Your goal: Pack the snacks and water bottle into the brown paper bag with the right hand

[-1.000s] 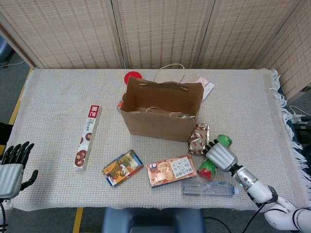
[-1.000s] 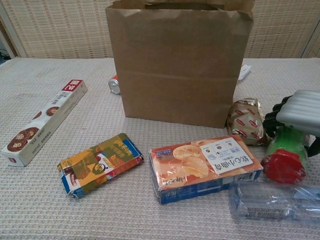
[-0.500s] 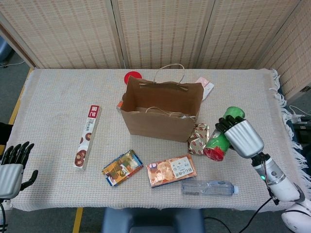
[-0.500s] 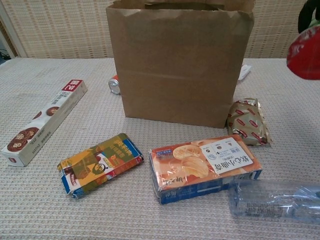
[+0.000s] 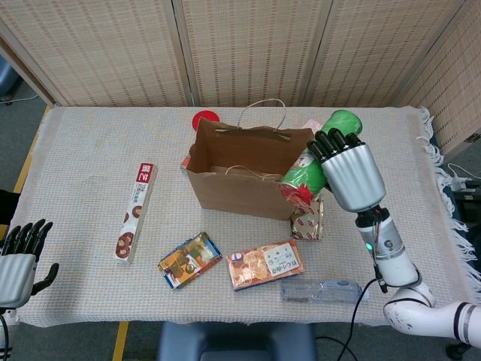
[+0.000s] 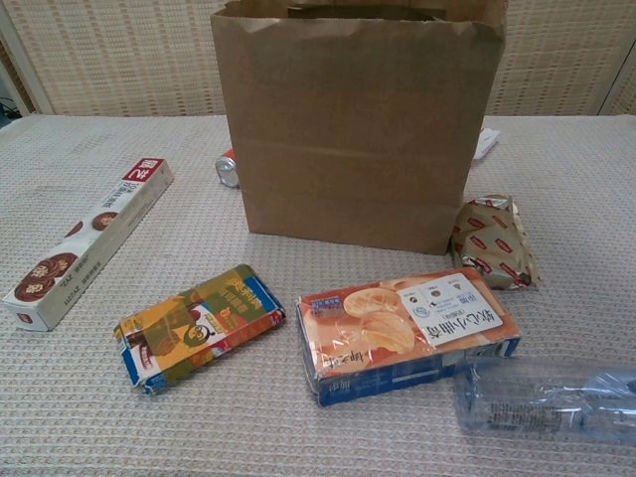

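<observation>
My right hand (image 5: 347,171) grips a green canister with a red lid (image 5: 310,171), held tilted in the air at the right edge of the open brown paper bag (image 5: 248,174), lid end pointing down toward the bag. The chest view does not show this hand or the canister. On the table in front of the bag lie an orange cookie box (image 5: 266,264), a colourful snack pack (image 5: 189,259), a gold foil packet (image 5: 308,222) and a clear water bottle (image 5: 322,290). A long white biscuit box (image 5: 135,211) lies to the left. My left hand (image 5: 19,259) hovers open above the table's left front corner.
Behind the bag sit a red round object (image 5: 204,119), a small can (image 6: 228,169) and a white-pink packet (image 5: 318,134). The table's fringed right edge (image 5: 438,173) is near my right arm. Woven screens stand behind the table.
My right hand has lifted the green canister off the table and carried it up and left, from beside the gold packet to the bag's right edge. The left hand has not moved.
</observation>
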You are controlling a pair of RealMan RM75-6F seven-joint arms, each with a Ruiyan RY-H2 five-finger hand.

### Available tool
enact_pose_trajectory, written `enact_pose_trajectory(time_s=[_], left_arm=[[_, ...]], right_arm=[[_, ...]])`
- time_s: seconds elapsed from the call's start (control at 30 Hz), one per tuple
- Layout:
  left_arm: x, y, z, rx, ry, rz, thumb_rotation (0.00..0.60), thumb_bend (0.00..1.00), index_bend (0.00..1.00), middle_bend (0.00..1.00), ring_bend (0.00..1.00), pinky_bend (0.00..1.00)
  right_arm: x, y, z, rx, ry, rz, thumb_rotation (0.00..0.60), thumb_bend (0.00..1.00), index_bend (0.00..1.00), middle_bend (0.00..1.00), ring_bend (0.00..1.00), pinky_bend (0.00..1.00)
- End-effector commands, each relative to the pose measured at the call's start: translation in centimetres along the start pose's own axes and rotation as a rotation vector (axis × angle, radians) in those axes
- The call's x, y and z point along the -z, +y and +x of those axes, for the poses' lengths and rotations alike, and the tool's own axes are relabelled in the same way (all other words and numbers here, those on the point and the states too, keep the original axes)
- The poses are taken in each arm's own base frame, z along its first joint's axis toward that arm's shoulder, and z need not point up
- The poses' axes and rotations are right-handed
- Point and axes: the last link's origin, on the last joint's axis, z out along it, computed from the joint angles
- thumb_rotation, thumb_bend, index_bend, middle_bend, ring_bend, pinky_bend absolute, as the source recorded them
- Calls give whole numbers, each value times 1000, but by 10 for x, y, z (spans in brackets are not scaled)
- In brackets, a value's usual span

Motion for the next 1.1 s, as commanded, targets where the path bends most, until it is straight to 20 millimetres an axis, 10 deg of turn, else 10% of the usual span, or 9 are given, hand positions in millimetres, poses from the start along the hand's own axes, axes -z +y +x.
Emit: enact_pose_trajectory(time_s=[0.03,0.3,0.83,1.1], left_arm=[[0,0,0,2,0,-2,600,370,0,0,0,0],[0,-1,0,13,0,-8,600,370,0,0,0,0],[1,-2,0,20,4,-11,600,369,0,0,0,0],[0,-2,-1,21,4,-11,600,370,0,0,0,0]], right_arm=[[-30,-35,-2,91,34,-16,600,285,719,615,650,624],[-49,-65,-4,410,103,44,600,285,717,615,650,624],[-50,-36,-39,801,-101,24,600,285,721,616,650,623],[-55,-59,-67,872,-135,87,600,285,699,615,645,623]])
